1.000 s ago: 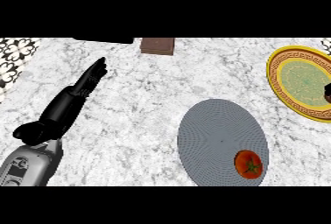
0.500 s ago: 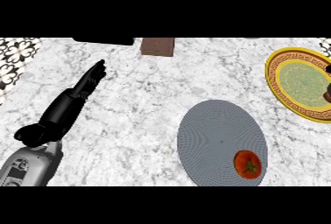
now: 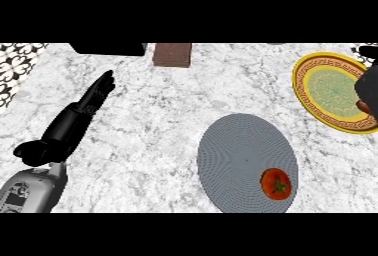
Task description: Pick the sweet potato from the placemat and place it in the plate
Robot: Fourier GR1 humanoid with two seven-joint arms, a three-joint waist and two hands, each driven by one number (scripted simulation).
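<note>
a red, round vegetable with a dark green star-shaped stem [image 3: 276, 183] lay on the lower right part of a grey oval placemat [image 3: 238, 150], near its edge. it looked like a tomato. up and to the right, apart from the placemat, sat a yellow plate [image 3: 316, 67] with a patterned brown border and a pale green centre.

Before me lies a white marbled counter [image 3: 170, 125]. A brown block [image 3: 172, 54] stands at its far edge, beside a black object [image 3: 108, 48]. Patterned black-and-white tiling [image 3: 16, 65] shows far left.
</note>
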